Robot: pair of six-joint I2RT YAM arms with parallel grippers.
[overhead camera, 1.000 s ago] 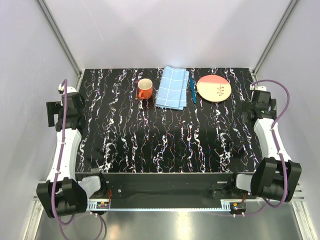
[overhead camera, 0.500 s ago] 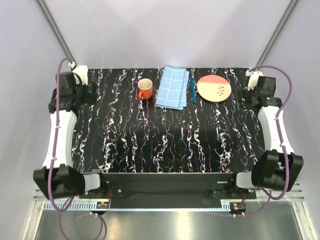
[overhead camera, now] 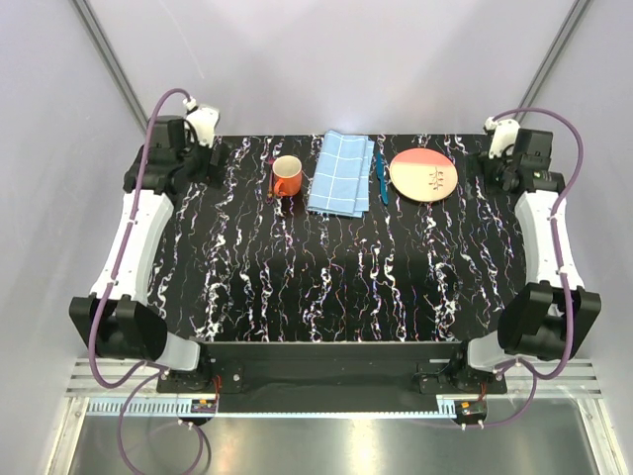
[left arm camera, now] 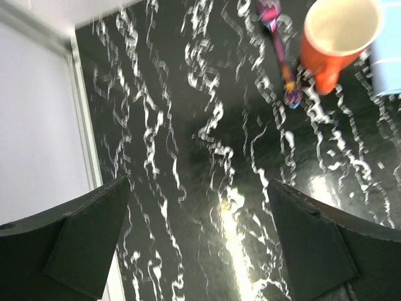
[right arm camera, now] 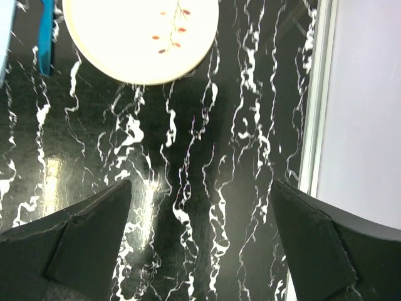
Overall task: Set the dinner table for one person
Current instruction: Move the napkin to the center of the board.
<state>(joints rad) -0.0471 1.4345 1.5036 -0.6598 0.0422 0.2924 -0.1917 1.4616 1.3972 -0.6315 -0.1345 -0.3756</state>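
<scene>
Dinner table (overhead camera: 326,287) beneath left gripper (left arm camera: 197,185), right gripper (right arm camera: 202,185) (far corners); both jaws spread, empty.

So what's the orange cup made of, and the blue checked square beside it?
The round orange cup with a pale inside looks like glazed ceramic, maybe hard plastic: smooth, thick rim. The folded light-blue checked square looks like soft woven cloth: matte, layered edges showing.
</scene>
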